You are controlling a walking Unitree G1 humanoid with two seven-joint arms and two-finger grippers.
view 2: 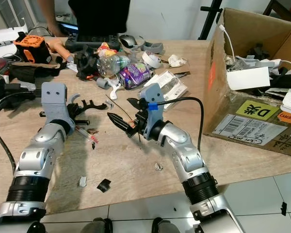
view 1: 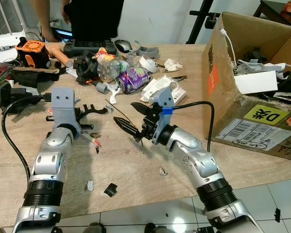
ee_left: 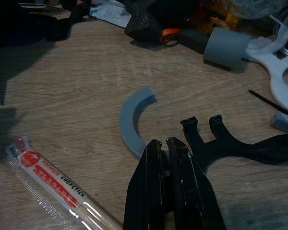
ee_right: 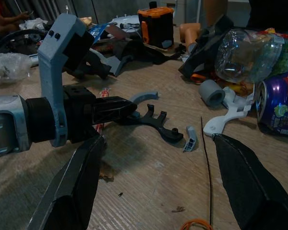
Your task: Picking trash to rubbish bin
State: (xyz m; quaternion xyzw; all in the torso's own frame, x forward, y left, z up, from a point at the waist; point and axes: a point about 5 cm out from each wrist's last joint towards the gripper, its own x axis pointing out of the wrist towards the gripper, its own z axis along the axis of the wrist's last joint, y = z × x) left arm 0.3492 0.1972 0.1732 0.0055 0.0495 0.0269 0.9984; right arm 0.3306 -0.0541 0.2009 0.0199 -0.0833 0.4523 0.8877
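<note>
Left wrist view: your left gripper (ee_left: 165, 146) fingers pressed together, seemingly touching grey curved scrap (ee_left: 131, 122). Right gripper (view 1: 133, 117) spread wide above wooden table (view 1: 136, 165), near purple can (view 1: 133, 79).

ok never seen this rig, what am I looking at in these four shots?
A humanoid robot at a wooden table. Two pictures come from its head camera, looking down; the other two from cameras on each wrist.

The left gripper is shut, fingertips at a grey curved plastic piece beside a black forked part. The right gripper is open, holding nothing.

On the table: a purple can, a clear bottle, wrapped chopsticks, and a cardboard box on the right. A person stands behind.
</note>
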